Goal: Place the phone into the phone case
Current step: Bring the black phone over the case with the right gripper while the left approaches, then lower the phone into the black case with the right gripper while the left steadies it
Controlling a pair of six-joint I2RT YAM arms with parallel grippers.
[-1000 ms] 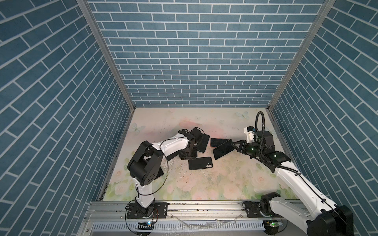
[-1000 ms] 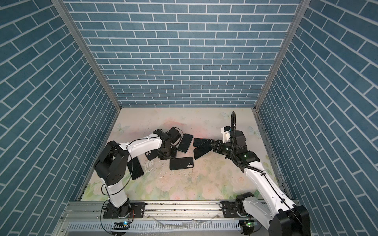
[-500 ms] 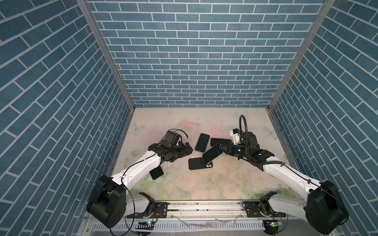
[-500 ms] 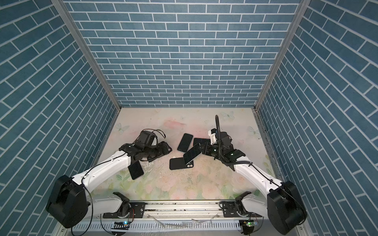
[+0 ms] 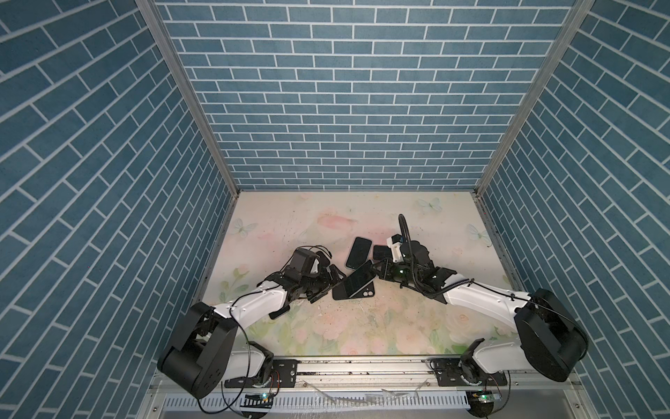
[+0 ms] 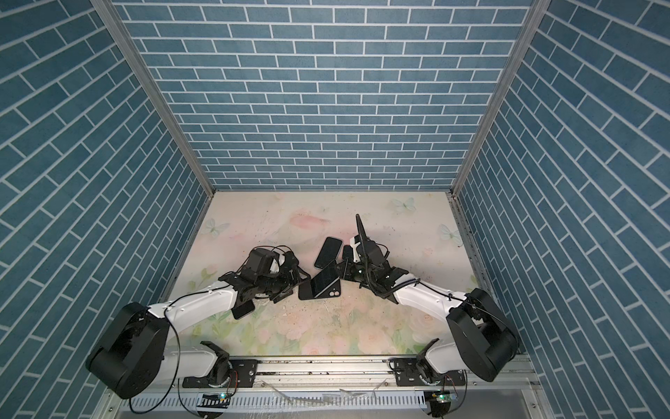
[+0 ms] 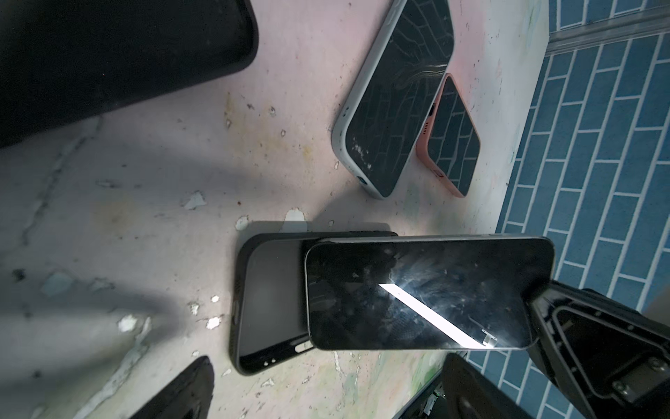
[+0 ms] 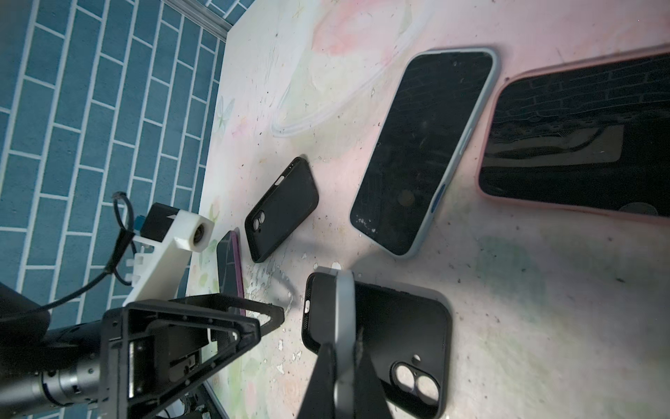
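Note:
In both top views my right gripper [image 5: 379, 270] [image 6: 342, 270] is shut on one end of a bare black phone [image 5: 359, 278] [image 6: 324, 281]. The phone tilts down over an empty black phone case [image 5: 367, 292] [image 6: 331, 292] lying open side up on the table. The right wrist view shows the phone [image 8: 344, 312] edge-on between the fingers of that gripper [image 8: 343, 344], above the case [image 8: 398, 326]. My left gripper [image 5: 328, 283] [image 7: 228, 206] stands open and empty at the case's far end [image 7: 268, 301], facing the phone's screen [image 7: 417, 294].
A grey-cased phone [image 5: 359, 252] [image 8: 424, 152] and a pink-cased phone [image 5: 380, 252] [image 8: 580, 145] lie just behind. A second black case [image 8: 281, 208] and a purple-cased phone [image 8: 230, 268] [image 5: 279, 313] lie by the left arm. Brick walls close in three sides.
The right gripper carried the phone leftward and lowered it over the black case. The left gripper opened wide and turned, staying by the case's left end.

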